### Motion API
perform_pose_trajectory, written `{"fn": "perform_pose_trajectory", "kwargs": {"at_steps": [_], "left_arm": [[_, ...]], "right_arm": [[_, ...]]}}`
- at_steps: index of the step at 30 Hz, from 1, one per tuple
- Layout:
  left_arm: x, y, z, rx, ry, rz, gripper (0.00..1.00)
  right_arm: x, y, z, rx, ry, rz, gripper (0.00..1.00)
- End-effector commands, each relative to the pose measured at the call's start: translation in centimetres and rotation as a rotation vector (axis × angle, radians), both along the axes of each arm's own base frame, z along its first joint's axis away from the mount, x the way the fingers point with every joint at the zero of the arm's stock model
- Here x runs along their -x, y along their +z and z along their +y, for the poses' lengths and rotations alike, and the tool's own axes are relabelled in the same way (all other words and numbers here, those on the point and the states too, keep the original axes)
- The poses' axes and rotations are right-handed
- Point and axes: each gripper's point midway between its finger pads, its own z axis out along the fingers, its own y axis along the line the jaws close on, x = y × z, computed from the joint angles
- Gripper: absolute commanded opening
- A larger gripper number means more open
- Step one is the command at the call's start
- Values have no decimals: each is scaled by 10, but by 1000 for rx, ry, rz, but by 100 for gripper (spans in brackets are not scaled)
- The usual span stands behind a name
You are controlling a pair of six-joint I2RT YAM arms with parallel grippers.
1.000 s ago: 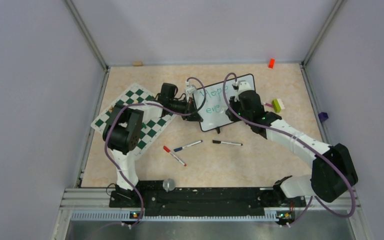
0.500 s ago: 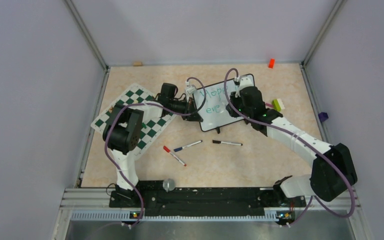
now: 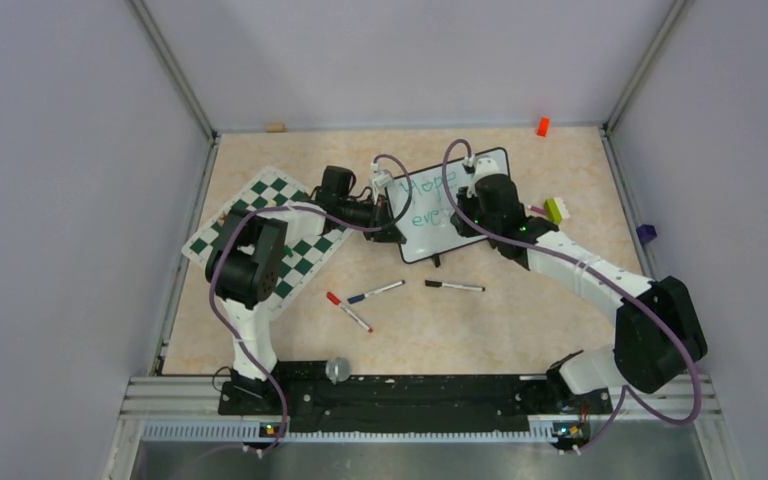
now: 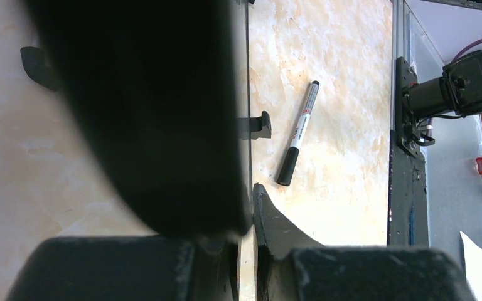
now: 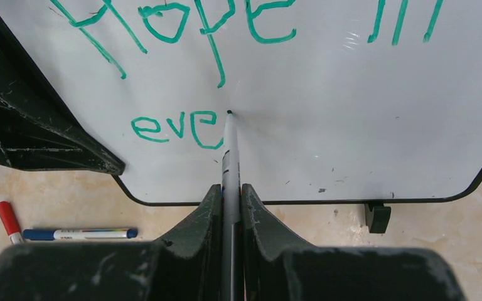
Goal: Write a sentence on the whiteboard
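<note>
The whiteboard [image 3: 432,240] stands tilted at the table's middle back; it fills the right wrist view [image 5: 351,125]. The sentence [image 5: 176,125] reads "Hope in" on the top line and "eve" on the second, in green. My right gripper [image 5: 230,188] is shut on a marker [image 5: 230,150], whose tip touches the board just right of "eve". It also shows in the top view [image 3: 468,205] over the board's right half. My left gripper [image 3: 392,230] is shut on the board's left edge [image 4: 248,94], shown edge-on in the left wrist view.
A black marker [image 3: 454,286], a blue marker [image 3: 375,292] and a red marker [image 3: 348,311] lie in front of the board. A green-and-white chessboard mat [image 3: 260,225] lies at the left. Small blocks sit at right [image 3: 556,210] and by the back wall [image 3: 542,126].
My right gripper with the marker has barely moved over the board. The left arm and the board have not moved.
</note>
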Motion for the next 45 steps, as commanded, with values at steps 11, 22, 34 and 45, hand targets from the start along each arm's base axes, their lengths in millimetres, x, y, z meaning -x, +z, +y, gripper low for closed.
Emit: {"fn": "perform_pose_trajectory", "kwargs": {"at_steps": [11,22,34,45], "left_arm": [[8,2,-6,-4,-42,-34,0],[8,1,-6,-5,-41,-33,0],[8,1,-6,-4,-41,-34,0],[8,2,-6,-4,-41,-36,0]], "right_arm": [[-25,37,-6,-4,-62,-106,0],[-15,22,-10,5,-57,-71,0],[0,-2,-17,23,-54,-22,0],[-6,9,-13,14,-49,-47,0]]}}
